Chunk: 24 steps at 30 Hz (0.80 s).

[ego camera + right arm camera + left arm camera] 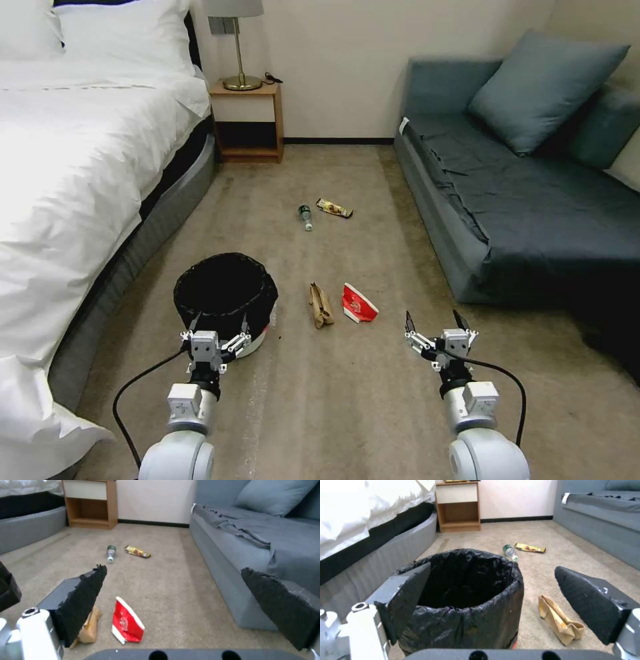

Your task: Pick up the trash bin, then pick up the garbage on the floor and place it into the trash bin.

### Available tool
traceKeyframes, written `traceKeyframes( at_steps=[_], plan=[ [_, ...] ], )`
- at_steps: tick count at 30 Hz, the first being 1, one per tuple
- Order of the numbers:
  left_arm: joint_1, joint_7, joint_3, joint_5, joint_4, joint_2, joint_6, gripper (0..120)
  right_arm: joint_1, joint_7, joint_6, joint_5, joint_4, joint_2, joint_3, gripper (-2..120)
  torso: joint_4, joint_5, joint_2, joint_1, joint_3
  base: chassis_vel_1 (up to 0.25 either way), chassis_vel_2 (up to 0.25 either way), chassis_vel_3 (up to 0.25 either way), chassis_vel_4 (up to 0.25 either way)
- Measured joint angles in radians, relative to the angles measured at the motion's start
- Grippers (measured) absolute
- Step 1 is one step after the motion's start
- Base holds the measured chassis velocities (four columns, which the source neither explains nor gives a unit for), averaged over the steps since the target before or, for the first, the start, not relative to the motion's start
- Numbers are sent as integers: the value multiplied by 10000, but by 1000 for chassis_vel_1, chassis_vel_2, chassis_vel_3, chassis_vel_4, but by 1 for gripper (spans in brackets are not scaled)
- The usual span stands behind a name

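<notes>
trash bin (pixel 225 293) just beyond left end effector (pixel 219 325)

- Beige-brown carpet (pixel 347 400) covers the floor.
- A bed (pixel 73 167) with white linen stands on the left.
- A grey-blue sofa (pixel 533 207) with a cushion (pixel 543 90) sits on the right.
- Far off, a wooden nightstand (pixel 248 123) carries a lamp (pixel 239 47), seemingly unlit, against a pale wall (pixel 340 67).
</notes>
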Motion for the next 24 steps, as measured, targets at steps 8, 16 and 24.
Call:
traceKeyframes(
  at_steps=[8, 16, 24],
  plan=[
    [0, 0, 0, 0, 0, 0, 0, 100, 0, 0, 0, 0, 0, 0, 0, 100, 0, 0, 0, 0, 0, 0, 0, 0, 0],
    [0, 0, 0, 0, 0, 0, 0, 100, 0, 0, 0, 0, 0, 0, 0, 100, 0, 0, 0, 0, 0, 0, 0, 0, 0],
    [0, 0, 0, 0, 0, 0, -1, 100, 0, 0, 0, 0, 0, 0, 0, 100, 0, 0, 0, 0, 0, 0, 0, 0, 0]
  ],
)
